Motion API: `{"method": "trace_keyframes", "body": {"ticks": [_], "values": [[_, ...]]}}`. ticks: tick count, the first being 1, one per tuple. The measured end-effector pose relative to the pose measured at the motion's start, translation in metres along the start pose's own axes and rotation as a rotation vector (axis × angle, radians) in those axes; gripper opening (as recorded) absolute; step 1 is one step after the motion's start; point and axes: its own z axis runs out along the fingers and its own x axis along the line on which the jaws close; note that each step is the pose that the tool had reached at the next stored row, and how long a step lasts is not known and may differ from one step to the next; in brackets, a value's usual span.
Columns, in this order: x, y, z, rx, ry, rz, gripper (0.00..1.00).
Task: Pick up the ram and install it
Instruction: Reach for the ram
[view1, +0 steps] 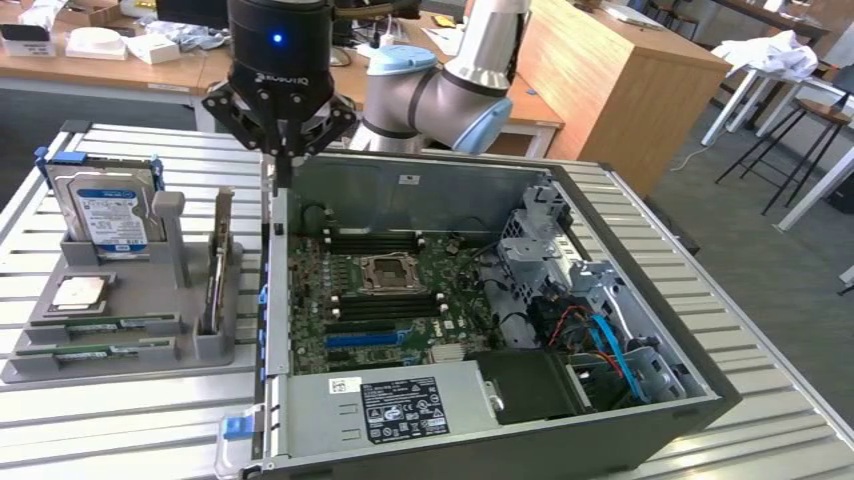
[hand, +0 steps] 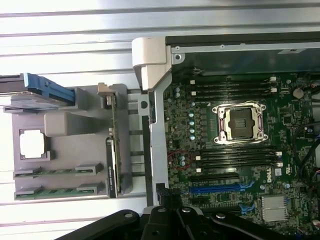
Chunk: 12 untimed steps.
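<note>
Now your hand (view1: 282, 165) hangs empty, fingers pressed together, above the computer case (view1: 400, 185) edge. The ram (view1: 114, 323) stands on edge in the grey holder (view1: 147, 290), its long axis pointing toward the case.

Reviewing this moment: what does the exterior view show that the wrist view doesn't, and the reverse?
Exterior view adds: the arm's joints, the labelled power supply, the drive bay with blue cables, and wooden desks behind.
Wrist view adds: white lettering on the motherboard and a red wire loop beside the memory slots.
Both: the shut gripper, nothing in it, above the case edge; the grey tray with two ram sticks standing on edge; the hard drive; the bare CPU socket.
</note>
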Motion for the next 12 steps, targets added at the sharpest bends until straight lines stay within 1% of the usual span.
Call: {"method": "trace_keyframes", "body": {"ticks": [12], "values": [[0.023, -0.0017, -0.0004, 0.0, 0.0, 0.0, 0.1]]}}
